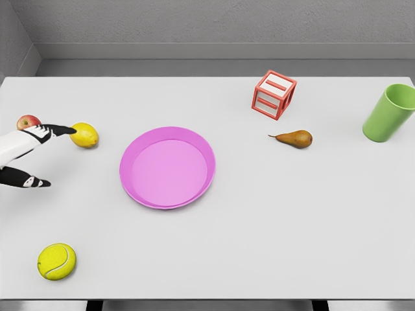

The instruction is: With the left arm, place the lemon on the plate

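Observation:
A yellow lemon (85,135) lies on the white table, left of the pink plate (166,166). My left hand (40,154) comes in from the left edge with its fingers spread. An upper fingertip (67,129) reaches the lemon's left side, while the thumb tip (40,183) stays lower and apart from it. Nothing is held in the hand. The plate holds nothing. My right arm does not show.
A red apple (28,122) sits just behind the left hand. A tennis ball (56,261) lies at the front left. A pear (295,138), a red-and-white cube (274,94) and a green cup (390,113) stand on the right half.

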Tool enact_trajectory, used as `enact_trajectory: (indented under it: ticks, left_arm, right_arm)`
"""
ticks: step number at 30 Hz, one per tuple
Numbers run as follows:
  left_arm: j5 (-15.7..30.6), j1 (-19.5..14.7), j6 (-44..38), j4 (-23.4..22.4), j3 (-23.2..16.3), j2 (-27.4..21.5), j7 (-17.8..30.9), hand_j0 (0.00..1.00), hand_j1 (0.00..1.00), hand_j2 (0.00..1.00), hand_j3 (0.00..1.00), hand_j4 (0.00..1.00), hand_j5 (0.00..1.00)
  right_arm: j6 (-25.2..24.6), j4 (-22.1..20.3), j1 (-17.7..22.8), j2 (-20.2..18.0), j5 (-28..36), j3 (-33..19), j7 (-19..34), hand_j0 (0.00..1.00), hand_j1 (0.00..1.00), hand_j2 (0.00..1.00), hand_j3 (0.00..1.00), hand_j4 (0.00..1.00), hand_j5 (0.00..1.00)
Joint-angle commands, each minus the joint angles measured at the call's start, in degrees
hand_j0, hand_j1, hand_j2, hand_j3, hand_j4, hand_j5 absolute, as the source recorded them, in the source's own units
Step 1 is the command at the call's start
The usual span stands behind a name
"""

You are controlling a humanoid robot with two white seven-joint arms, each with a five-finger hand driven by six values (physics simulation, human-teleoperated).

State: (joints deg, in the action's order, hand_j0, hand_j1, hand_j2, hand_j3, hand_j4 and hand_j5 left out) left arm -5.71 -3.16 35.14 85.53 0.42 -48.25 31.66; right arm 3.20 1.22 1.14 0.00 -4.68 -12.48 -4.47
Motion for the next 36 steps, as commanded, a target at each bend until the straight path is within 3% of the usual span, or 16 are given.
enact_trajectory:
  ticks: [1, 8, 10, 13, 14, 16, 17, 20, 22, 25, 27, 30, 34, 36]
  left_arm:
    - [0.44, 0.0, -0.14, -0.01, 0.2, -0.09, -0.02, 1.0, 1.0, 1.0, 1.0, 1.0, 1.0]
    - [-0.7, 0.26, -0.14, -0.1, 2.3, 0.0, 0.16, 1.0, 1.0, 1.0, 1.0, 1.0, 1.0]
    - [-4.21, 0.0, -0.14, -0.36, 3.63, 0.79, 0.77, 1.0, 1.0, 1.0, 1.0, 1.0, 1.0]
    - [-8.97, -1.05, -0.14, -2.12, 2.58, 2.9, 0.86, 1.0, 1.0, 1.0, 1.0, 1.0, 1.0]
    - [-8.97, -3.42, -0.14, -3.78, 0.91, 2.81, 0.86, 1.0, 1.0, 1.0, 1.0, 1.0, 1.0]
    - [-8.97, -10.28, -0.14, -7.4, -6.73, 2.99, 0.86, 1.0, 1.0, 1.0, 1.0, 1.0, 1.0]
    - [-9.14, -11.69, -0.14, -7.48, -8.5, 2.99, 0.86, 1.0, 1.0, 1.0, 1.0, 1.0, 1.0]
    - [-11.69, -12.57, -0.14, -7.13, -8.5, 2.64, 0.95, 1.0, 1.0, 1.0, 1.0, 1.0, 1.0]
    - [-15.91, -13.27, -0.14, -6.96, -8.77, 2.81, 0.95, 1.0, 1.0, 1.0, 1.0, 1.0, 1.0]
    - [-16.43, -17.14, -0.14, -7.22, -8.68, 2.55, 0.95, 1.0, 1.0, 1.0, 1.0, 1.0, 1.0]
    - [-19.42, -18.37, -0.14, -7.31, -9.73, 2.46, 0.95, 1.0, 1.0, 1.0, 1.0, 1.0, 1.0]
    - [-22.85, -23.02, -0.14, -7.4, -15.61, 2.55, 0.95, 1.0, 1.0, 1.0, 1.0, 1.0, 1.0]
    - [-22.76, -27.33, -0.14, -7.31, -24.23, 2.99, 0.95, 1.0, 1.0, 1.0, 1.0, 1.0, 1.0]
    - [-22.85, -27.86, -0.14, -7.4, -25.55, 2.99, 0.95, 1.0, 1.0, 1.0, 1.0, 1.0, 1.0]
  right_arm:
    - [-0.04, 0.01, 0.0, 0.0, 0.03, -0.09, 0.07, 1.0, 1.0, 1.0, 1.0, 1.0, 1.0]
    - [-0.04, 0.01, 0.0, 0.0, 0.03, 0.17, 0.07, 1.0, 1.0, 1.0, 1.0, 1.0, 1.0]
    - [-0.04, 0.01, 0.0, 0.0, 0.03, 0.09, 0.07, 1.0, 1.0, 1.0, 1.0, 1.0, 1.0]
    - [-0.04, 0.01, 0.0, 0.0, 0.03, 0.09, 0.07, 1.0, 1.0, 1.0, 1.0, 1.0, 1.0]
    - [-0.04, 0.01, 0.0, 0.0, 0.03, 0.09, 0.07, 1.0, 1.0, 1.0, 1.0, 1.0, 1.0]
    - [-0.04, 0.01, 0.0, 0.0, 0.03, 0.09, 0.07, 1.0, 1.0, 1.0, 1.0, 1.0, 1.0]
    - [-0.04, 0.01, 0.0, 0.0, 0.03, 0.09, 0.07, 1.0, 1.0, 1.0, 1.0, 1.0, 1.0]
    - [-0.04, 0.01, 0.0, 0.0, 0.03, 0.17, 0.07, 1.0, 1.0, 1.0, 1.0, 1.0, 1.0]
    - [-0.04, 0.01, 0.0, 0.0, 0.03, 0.17, 0.07, 1.0, 1.0, 1.0, 1.0, 1.0, 1.0]
    - [-0.04, 0.01, 0.0, 0.0, 0.03, 0.09, 0.07, 1.0, 1.0, 1.0, 1.0, 1.0, 1.0]
    - [-0.04, 0.01, 0.0, 0.0, 0.03, 0.17, 0.07, 1.0, 1.0, 1.0, 1.0, 1.0, 1.0]
    - [-0.04, 0.01, 0.0, 0.0, 0.03, 0.09, 0.07, 1.0, 1.0, 1.0, 1.0, 1.0, 1.0]
    - [-0.04, 0.01, 0.0, 0.0, 0.03, 0.09, 0.07, 1.0, 1.0, 1.0, 1.0, 1.0, 1.0]
    - [-0.04, 0.01, 0.0, 0.0, 0.03, 0.09, 0.07, 1.0, 1.0, 1.0, 1.0, 1.0, 1.0]
